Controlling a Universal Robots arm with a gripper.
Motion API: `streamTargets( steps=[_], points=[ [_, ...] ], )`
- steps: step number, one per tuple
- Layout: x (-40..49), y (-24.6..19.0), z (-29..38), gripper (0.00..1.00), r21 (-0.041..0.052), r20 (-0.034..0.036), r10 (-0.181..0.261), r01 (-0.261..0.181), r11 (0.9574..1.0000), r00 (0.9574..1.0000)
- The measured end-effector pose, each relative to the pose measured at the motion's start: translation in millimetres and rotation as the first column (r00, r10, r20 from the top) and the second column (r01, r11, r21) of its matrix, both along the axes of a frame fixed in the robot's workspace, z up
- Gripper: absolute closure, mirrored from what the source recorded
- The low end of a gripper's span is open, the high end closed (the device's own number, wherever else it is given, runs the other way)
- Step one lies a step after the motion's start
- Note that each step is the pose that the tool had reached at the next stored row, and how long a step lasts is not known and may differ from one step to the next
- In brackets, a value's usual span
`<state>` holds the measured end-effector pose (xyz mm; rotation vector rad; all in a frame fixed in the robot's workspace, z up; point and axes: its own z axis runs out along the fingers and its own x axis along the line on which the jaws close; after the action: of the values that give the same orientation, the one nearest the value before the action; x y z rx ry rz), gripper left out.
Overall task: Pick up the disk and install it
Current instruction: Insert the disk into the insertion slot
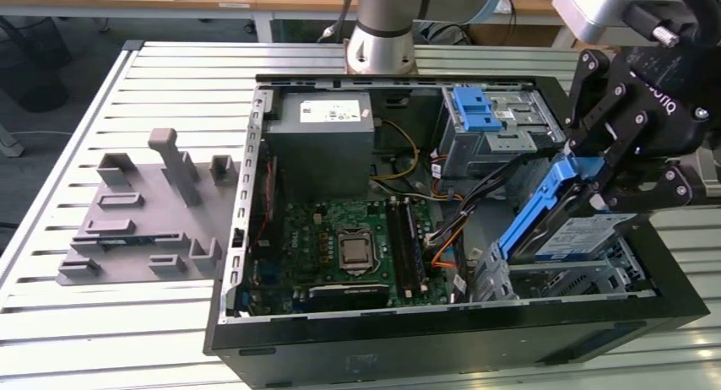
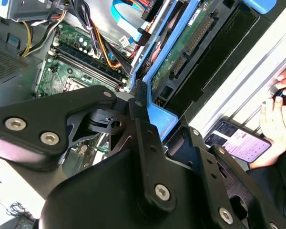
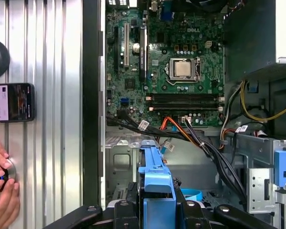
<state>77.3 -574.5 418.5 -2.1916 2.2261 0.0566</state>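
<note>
Gripper (image 1: 609,183) fingers clamped on the blue carrier edge of the disk (image 1: 569,230), holding it tilted on edge over the drive cage (image 1: 563,280) at the open PC case (image 1: 451,339) corner, prob. angled to line up w/ the bay, not yet seated

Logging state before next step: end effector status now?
End effector: closed on the disk, gripping its blue carrier, tilted over the drive bay at the exterior view's right.
</note>
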Motion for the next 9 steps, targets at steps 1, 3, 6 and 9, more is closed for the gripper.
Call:
streamTargets(
  steps=[1, 3, 6, 9],
  points=[
    [0.0, 0.0, -1.8, 0.64, 0.0000, 0.0000, 0.000, 0.000, 1.0000, 1.0000],
    [0.0, 0.0, -5.0, 0.64, 0.0001, 0.0000, 0.000, 0.000, 1.0000, 1.0000],
    [0.0, 0.0, -5.0, 0.64, -0.0002, 0.0000, 0.000, 0.000, 1.0000, 1.0000],
    [0.0, 0.0, -5.2, 0.64, -0.0003, 0.0000, 0.000, 0.000, 1.0000, 1.0000]
  ],
)
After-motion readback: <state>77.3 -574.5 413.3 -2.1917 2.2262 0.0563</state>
